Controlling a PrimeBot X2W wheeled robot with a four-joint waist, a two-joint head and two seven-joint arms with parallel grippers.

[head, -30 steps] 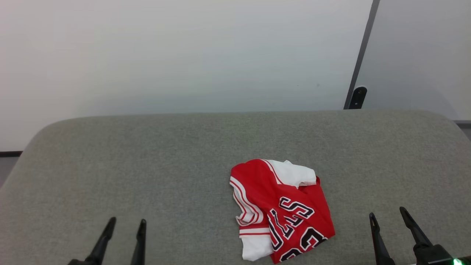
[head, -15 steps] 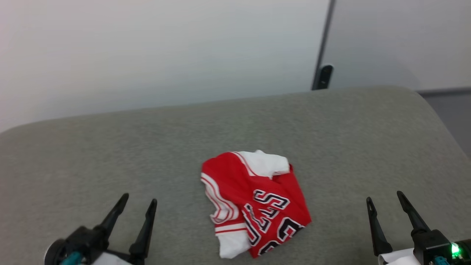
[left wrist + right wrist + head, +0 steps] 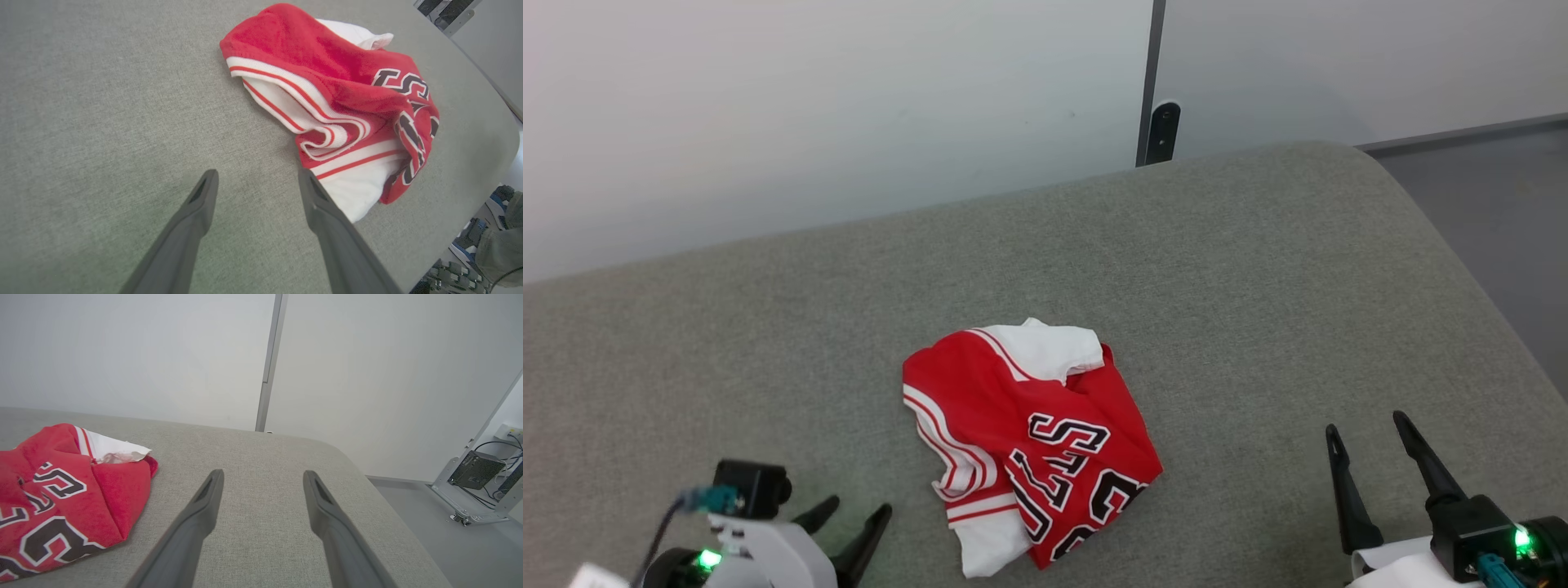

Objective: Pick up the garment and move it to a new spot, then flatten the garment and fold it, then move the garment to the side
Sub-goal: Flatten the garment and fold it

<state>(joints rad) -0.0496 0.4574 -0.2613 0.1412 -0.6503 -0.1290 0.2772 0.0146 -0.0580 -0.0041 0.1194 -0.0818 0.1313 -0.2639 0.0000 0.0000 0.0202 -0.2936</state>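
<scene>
A garment (image 3: 1029, 441) lies in a heap on a padded table (image 3: 1258, 269), nearer the robot's side than the far edge. The left gripper (image 3: 859, 506) sits over the table just beside the garment's left edge. The right gripper (image 3: 1365, 423) is well apart on its right. A wall (image 3: 849, 122) stands behind the table, and the floor (image 3: 1503, 204) lies beyond the table's right end.
</scene>
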